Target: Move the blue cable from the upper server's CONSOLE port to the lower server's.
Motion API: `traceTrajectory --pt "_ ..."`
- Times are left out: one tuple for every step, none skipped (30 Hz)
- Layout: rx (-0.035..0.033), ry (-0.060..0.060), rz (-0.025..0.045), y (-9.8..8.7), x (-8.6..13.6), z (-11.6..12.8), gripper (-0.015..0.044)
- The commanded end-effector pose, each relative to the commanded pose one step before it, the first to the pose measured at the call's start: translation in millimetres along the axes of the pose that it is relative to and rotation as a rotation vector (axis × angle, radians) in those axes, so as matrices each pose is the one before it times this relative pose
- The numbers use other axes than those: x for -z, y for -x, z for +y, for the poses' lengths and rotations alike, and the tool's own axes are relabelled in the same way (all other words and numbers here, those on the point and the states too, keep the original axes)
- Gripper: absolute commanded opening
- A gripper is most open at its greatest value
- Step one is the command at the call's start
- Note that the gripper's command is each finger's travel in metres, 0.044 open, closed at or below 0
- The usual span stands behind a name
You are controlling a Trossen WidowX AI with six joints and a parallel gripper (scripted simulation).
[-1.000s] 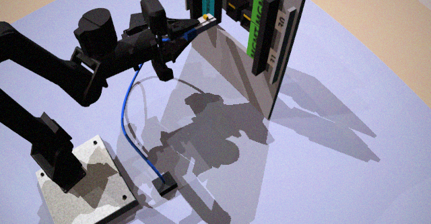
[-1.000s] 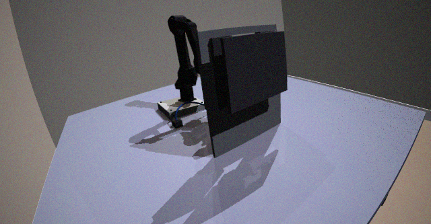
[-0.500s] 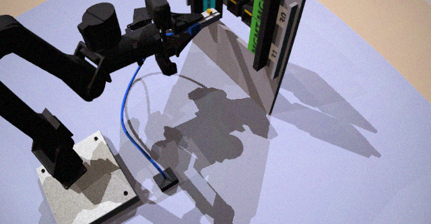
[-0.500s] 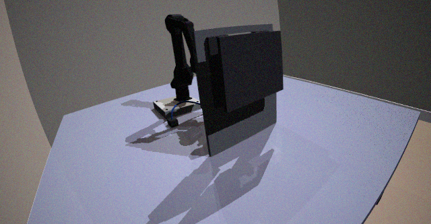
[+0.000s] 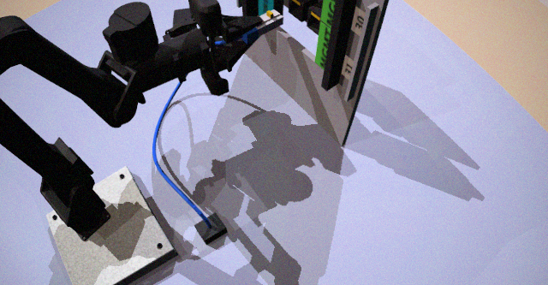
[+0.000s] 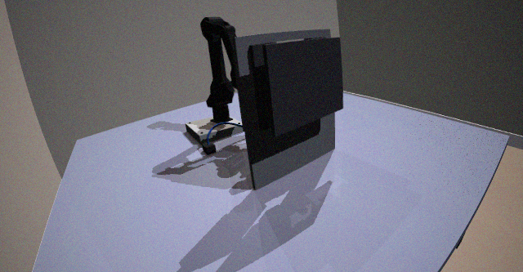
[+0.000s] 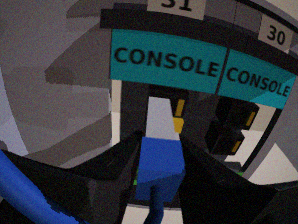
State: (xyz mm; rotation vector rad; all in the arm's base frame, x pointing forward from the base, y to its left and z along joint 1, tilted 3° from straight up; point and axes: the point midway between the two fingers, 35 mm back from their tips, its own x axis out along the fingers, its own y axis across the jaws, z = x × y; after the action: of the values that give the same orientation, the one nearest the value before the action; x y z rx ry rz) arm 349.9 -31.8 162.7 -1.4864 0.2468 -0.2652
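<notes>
Pale blue table top (image 5: 428, 234) (image 6: 368, 223) carries the whole setup. Upright grey panel (image 5: 340, 127) (image 6: 286, 163) stands on it; dark server housing (image 6: 304, 84) at its rear, exterior view. Black arm (image 5: 60, 62) (image 6: 216, 55) rises from a speckled base plate (image 5: 77, 259) (image 6: 196, 125) and reaches the panel's front.

Gripper (image 5: 257, 29) (image 7: 158, 139): closed on the blue plug (image 5: 250, 36) (image 7: 161, 160), one finger on either side; hidden behind the panel in the exterior view. Green MGMT strip (image 5: 331, 15) on the panel.

Blue cable (image 5: 155, 144) (image 6: 221, 123) (image 7: 20, 185) curves from a small black block (image 5: 211, 234) (image 6: 209, 149), near the base plate, up toward the gripper. Wrist view: teal CONSOLE label (image 7: 165, 55) below tag 31 (image 7: 175, 7); second CONSOLE label (image 7: 257, 80) below tag 30 (image 7: 276, 35), two black sockets (image 7: 237, 112) under it.

Plug's pale nose points at the dark port area (image 7: 167, 93) under the 31 label. Whether it is seated: cannot tell. Small yellow piece (image 5: 270, 14) (image 7: 178, 124) beside the nose.
</notes>
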Motion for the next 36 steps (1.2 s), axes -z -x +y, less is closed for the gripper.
traceTrajectory --pt "0.01373 -0.0054 -0.00542 -2.56 -0.81 -4.55 0.0" --pt "0.00014 0.0 -0.00002 -0.51 0.33 -0.14 0.0" --pt "0.00014 0.0 -0.00002 -0.54 0.35 -0.14 0.0" --pt "0.00011 0.0 -0.00002 -0.59 0.17 -0.09 0.0" --pt "0.00009 0.0 -0.00001 -0.47 0.13 -0.07 0.0" --pt "0.00009 0.0 0.0 -0.41 -0.01 -0.02 0.0" --pt "0.00009 0.0 0.0 -0.4 -0.01 -0.02 0.0" --pt "0.0001 0.0 -0.00001 -0.39 -0.05 0.0 0.0" --pt "0.0001 0.0 -0.00001 -0.38 -0.05 0.0 0.0" --pt "0.0001 0.0 -0.00001 -0.39 -0.06 0.0 0.0" --pt "0.00009 0.0 -0.00001 -0.38 -0.06 0.0 0.0" --pt "0.00011 0.0 -0.00002 -0.38 -0.07 0.0 0.0" --pt "0.00011 0.0 -0.00002 -0.37 -0.07 0.0 0.0" --pt "0.0001 0.0 -0.00001 -0.38 -0.07 0.0 0.0" --pt "0.0001 0.0 -0.00001 -0.37 -0.07 0.0 0.0" --pt "0.00002 0.0 0.0 -0.08 0.12 -0.05 0.0" --pt "0.00004 0.0 0.0 -0.17 0.27 -0.1 0.0" --pt "0.00009 0.0 -0.00001 -0.26 0.26 -0.1 0.0" --pt "0.00012 0.0 -0.00001 -0.37 0.37 -0.15 0.0" --pt "0.00012 0.0 -0.00001 -0.51 0.33 -0.14 0.0" --pt "0.00013 0.0 -0.00001 -0.53 0.35 -0.15 0.0" --pt "0.0001 0.0 -0.00001 -0.59 0.17 -0.09 0.0" --pt "0.00008 0.0 -0.00001 -0.46 0.13 -0.07 0.0" --pt "0.00008 0.0 -0.00001 -0.4 -0.01 -0.02 0.0" --pt "0.00008 0.0 -0.00001 -0.39 -0.01 -0.02 0.0" --pt "0.0001 0.0 -0.00001 -0.38 -0.05 -0.01 0.0" --pt "0.0001 0.0 -0.00001 -0.38 -0.05 0.0 0.0" --pt "0.0001 0.0 -0.00001 -0.38 -0.06 0.0 0.0" --pt "0.0001 0.0 -0.00001 -0.37 -0.06 0.0 0.0" --pt "0.00009 0.0 -0.00001 -0.37 -0.07 0.0 0.0" --pt "0.00009 0.0 -0.00001 -0.37 -0.07 0.0 0.0" --pt "0.00009 0.0 -0.00001 -0.38 -0.07 0.0 0.0" --pt "0.00009 0.0 -0.00001 -0.37 -0.07 0.0 0.0" --pt "0.0001 0.0 -0.00001 -0.37 -0.07 0.0 0.0" --pt "0.0001 0.0 -0.00001 -0.37 -0.07 0.0 0.0" --pt "0.00002 0.0 0.0 -0.07 0.11 -0.05 0.0"
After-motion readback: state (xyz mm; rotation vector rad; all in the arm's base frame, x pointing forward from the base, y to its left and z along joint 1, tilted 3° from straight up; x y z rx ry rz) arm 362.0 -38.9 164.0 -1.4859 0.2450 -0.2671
